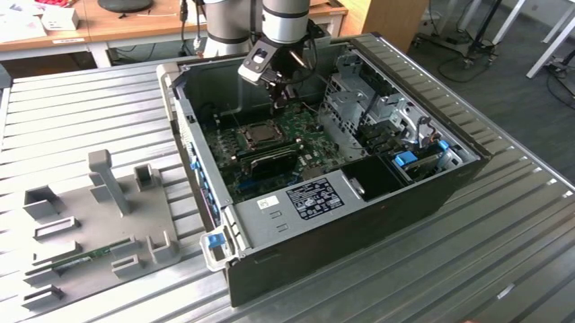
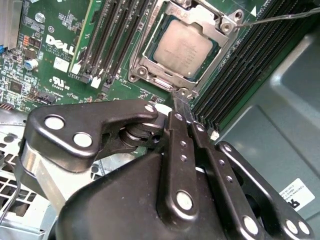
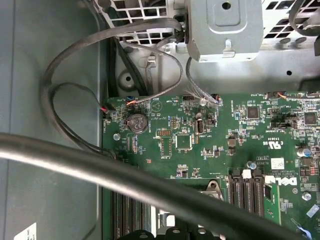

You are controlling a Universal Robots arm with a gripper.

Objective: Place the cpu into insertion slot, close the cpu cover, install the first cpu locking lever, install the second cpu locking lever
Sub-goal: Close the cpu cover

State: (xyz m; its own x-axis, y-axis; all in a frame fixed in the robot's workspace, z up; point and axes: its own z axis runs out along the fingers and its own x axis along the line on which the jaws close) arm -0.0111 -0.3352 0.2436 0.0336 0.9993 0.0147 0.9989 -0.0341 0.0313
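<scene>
In the second wrist view, the black gripper (image 2: 182,102) is seen closest. Its two fingers (image 2: 176,145) are drawn together until only a hairline gap is left, and nothing can be made out clamped between them. The fingertips are set against the small front tab of the cpu cover (image 2: 160,82), at the socket's near edge.

Just beyond, the silvery cover is laid flat. The cpu (image 2: 185,45) is framed in its square window, seated in the insertion slot (image 2: 151,49) with its dull metal top facing up. Long black memory slots (image 2: 112,35) are ranged on either side on the green motherboard (image 2: 55,65). A thin silvery locking lever (image 2: 280,17) is stretched away from the socket's far corner; whether it is latched cannot be told.

In the first wrist view, a coin cell battery (image 3: 136,121) is seen on the board, beneath grey cables (image 3: 100,37).

In the exterior view, the arm (image 1: 287,20) is seen extending down into an open computer case (image 1: 431,195), which is laid on its side on a slatted metal table (image 1: 503,222). The gripper is held above the socket. A grey fixture tray (image 1: 99,222) is set on the table to the exterior view's left of the case.
</scene>
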